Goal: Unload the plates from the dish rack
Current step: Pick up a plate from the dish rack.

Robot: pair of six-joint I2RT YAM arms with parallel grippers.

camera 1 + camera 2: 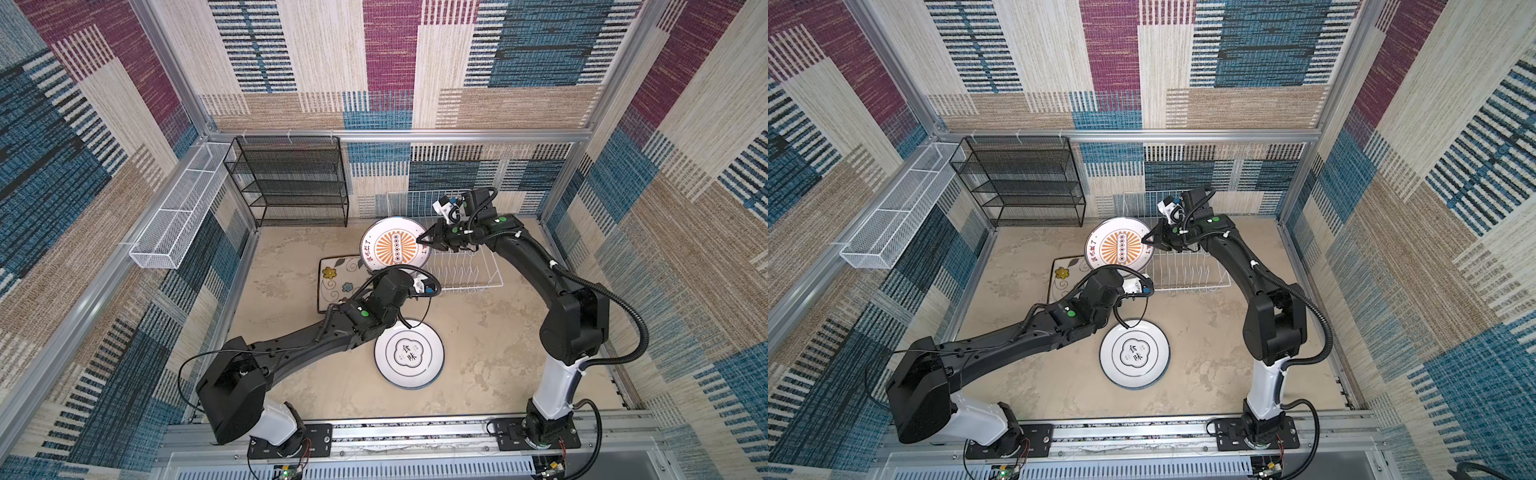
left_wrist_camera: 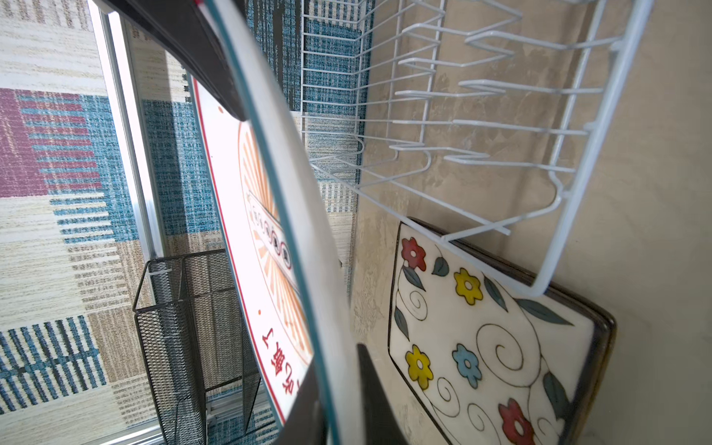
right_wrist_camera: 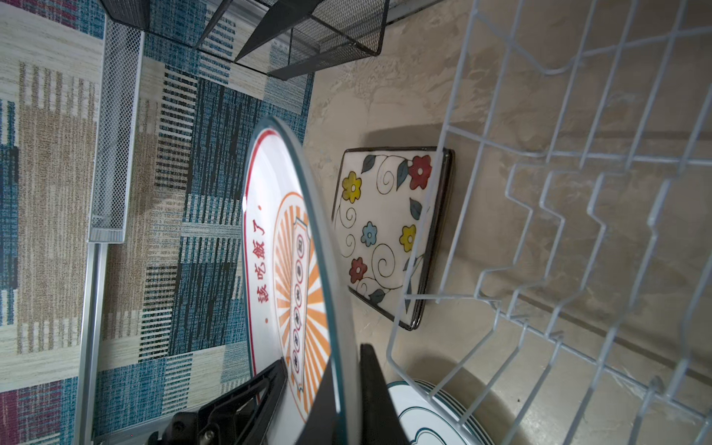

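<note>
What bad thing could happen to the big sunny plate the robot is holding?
It might slip. The sunburst plate is held tilted in the air, and the right gripper pinches only its rim; the left gripper sits around another part of the rim, grip unclear. If it drops, it could hit the square flowered plates lying flat beside it and chip. It is also close to the dish rack, so a swing could bump the wires.
</note>
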